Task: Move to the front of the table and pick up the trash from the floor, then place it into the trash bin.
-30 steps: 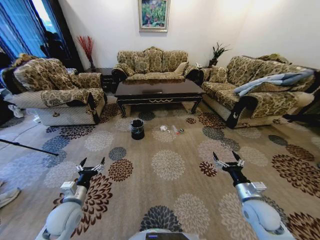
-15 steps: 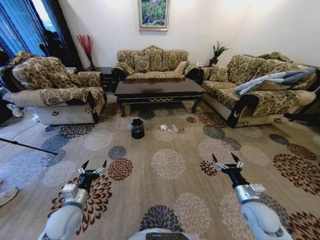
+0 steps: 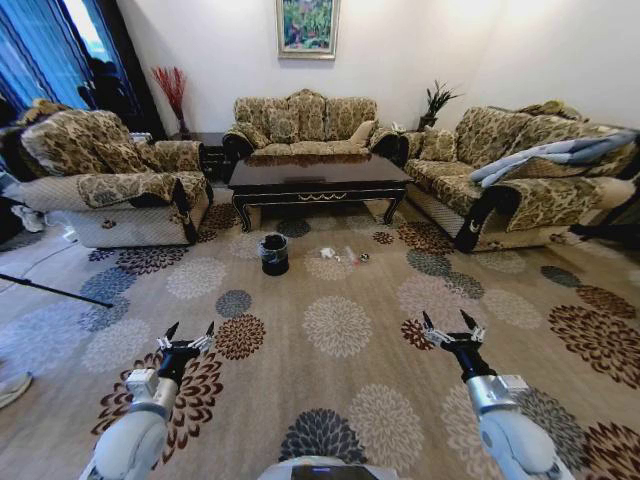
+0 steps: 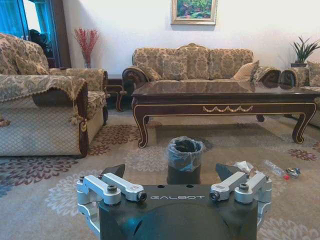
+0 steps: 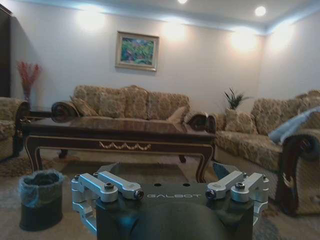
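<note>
Looking across your head view from left to right, you have the left gripper (image 3: 186, 336) held low over the floor (image 3: 330, 400), its dark pointed fingers spread apart with nothing between them. Farther off and a little right sits the trash bin (image 3: 274, 254), a small round black cylinder standing upright, its rim wrapped in crinkly clear plastic. Behind it stretches the table (image 3: 318, 178), glossy dark-brown wood on curved legs, its long axis running side to side across your view, with a gold scroll on the apron facing you. Just right of the bin, in front of the table, lies the trash (image 3: 343, 257): a crumpled white scrap and clear crinkly plastic, strung out in a short row on the carpet. Your left wrist view shows one clear piece (image 4: 275, 168) lying lengthwise, slanted away from the bin. On the right, the right gripper (image 3: 451, 330) hangs over a patterned medallion, fingers likewise splayed and empty.
</note>
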Robot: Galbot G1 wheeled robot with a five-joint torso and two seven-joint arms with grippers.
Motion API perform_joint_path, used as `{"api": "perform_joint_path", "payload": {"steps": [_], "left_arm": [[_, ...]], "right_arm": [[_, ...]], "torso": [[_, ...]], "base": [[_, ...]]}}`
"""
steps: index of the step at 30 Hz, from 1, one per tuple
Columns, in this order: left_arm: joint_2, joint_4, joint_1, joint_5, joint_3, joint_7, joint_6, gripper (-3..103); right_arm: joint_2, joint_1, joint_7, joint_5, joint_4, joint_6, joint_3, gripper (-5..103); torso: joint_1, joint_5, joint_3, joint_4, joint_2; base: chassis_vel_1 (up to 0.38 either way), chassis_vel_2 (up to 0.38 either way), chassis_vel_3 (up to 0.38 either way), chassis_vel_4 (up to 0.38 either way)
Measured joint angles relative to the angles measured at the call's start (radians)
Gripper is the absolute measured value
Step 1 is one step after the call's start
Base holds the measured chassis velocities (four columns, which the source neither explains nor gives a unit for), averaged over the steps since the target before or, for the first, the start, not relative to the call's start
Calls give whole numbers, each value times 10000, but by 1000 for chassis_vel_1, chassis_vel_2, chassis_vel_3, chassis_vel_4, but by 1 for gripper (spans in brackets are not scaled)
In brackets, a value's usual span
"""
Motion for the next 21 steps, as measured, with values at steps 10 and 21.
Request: {"api": "perform_joint_path", "payload": {"steps": [10, 21], "left_arm": [[-19, 48, 13, 31, -41, 0, -7, 100], [-100, 130, -20, 179, 87, 2, -103, 100]], "right_arm": [[75, -44, -74, 84, -356, 39, -8, 100], [65, -59, -95, -122, -455, 45, -53, 100]], "torso": [[-200, -1, -249, 0, -450], [-404, -2, -529, 0, -934]], "base": [[0, 0, 0, 0], [0, 0, 0, 0]]}}
